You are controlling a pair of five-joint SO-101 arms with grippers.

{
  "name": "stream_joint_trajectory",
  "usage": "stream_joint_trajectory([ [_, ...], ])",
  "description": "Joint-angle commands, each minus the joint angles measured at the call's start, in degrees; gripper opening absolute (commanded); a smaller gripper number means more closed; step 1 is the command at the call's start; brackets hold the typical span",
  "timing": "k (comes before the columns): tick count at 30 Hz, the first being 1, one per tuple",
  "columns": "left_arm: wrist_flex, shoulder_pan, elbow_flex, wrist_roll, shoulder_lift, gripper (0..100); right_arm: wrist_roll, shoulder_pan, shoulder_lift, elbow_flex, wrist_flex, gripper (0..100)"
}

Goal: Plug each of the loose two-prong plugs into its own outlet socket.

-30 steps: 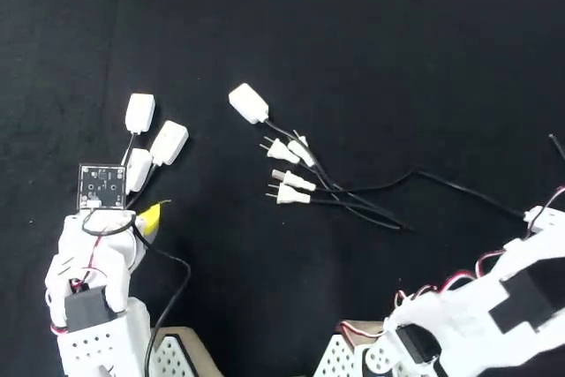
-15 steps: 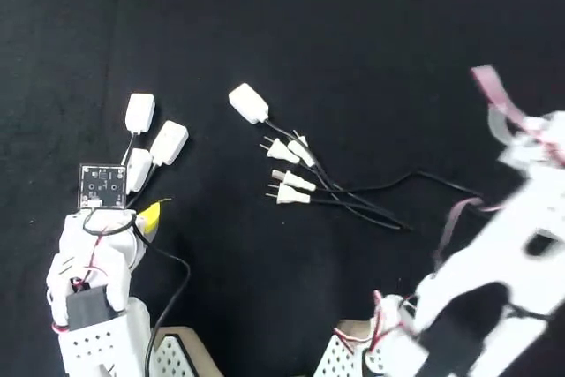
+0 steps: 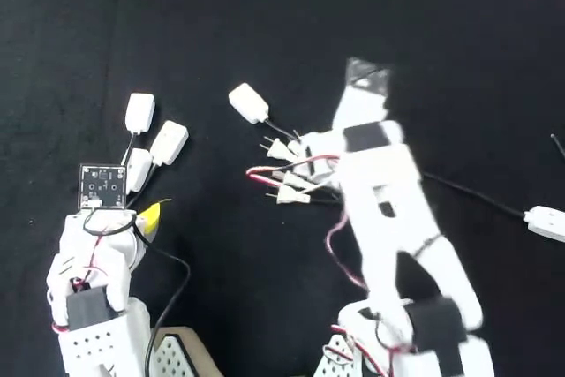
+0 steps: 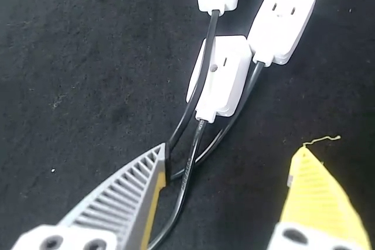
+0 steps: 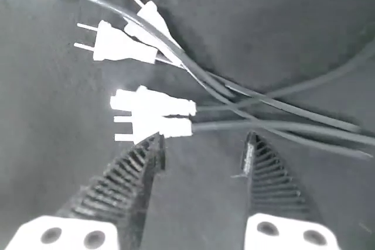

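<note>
Peeking past right arm (image 3: 381,184): plugs (image 3: 281,150)

Bright, even light falls from overhead; the black table (image 3: 459,33) soaks it up without glare; the white sockets (image 4: 220,74) nearly blow out; the plugs (image 5: 152,106) cast soft, faint shadows beside them.

The high camera is fixed above the black bench (image 3: 459,41) and looks steeply down over it, with both arm bases at its near edge. The left wrist camera peers closely past the left end effector (image 4: 231,150) at three sockets (image 4: 220,74), and the right wrist camera past the right end effector (image 5: 204,140) at the plugs (image 5: 155,106). The high view takes in both clusters from farther off.
</note>
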Motion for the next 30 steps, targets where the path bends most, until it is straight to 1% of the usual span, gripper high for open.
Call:
stream_joint_trajectory([
  [1,-1.32,-0.13,-0.31,-0.44,-0.26,33,-3.08,-1.85,5.93,0.57,-9.85,21.2],
  [6,-1.23,-0.22,-0.31,-0.44,-0.26,33,-3.25,-3.78,12.18,0.57,-12.92,21.2],
  [12,-0.97,-0.22,-0.40,-0.44,-0.26,33,-5.45,-4.66,14.81,-0.75,-12.84,21.2],
  [15,-0.79,-0.40,-0.22,-0.62,-0.18,33,-5.27,-4.66,17.36,-0.57,-12.84,21.2],
  [17,-0.44,-0.66,-0.04,-2.46,-0.09,33,-5.10,-4.66,20.18,-0.84,-13.19,21.2],
  [20,2.37,-0.22,0.57,-6.95,-0.18,33,-5.01,-4.66,24.48,-3.38,-12.75,20.4],
  [23,4.48,-0.22,0.84,-9.49,-0.18,33,-4.31,-4.66,27.21,-6.20,-12.40,11.3],
  [25,5.89,-0.22,1.80,-11.60,-0.18,33,-1.76,-4.84,27.74,-8.13,-10.11,6.6],
  [28,6.51,-0.22,2.68,-15.03,-0.18,33,-1.05,-4.92,27.74,-10.42,-6.07,7.0],
  [30,6.51,-0.31,3.21,-15.30,-0.18,33,-0.88,-4.84,27.74,-11.47,-4.31,6.9],
])
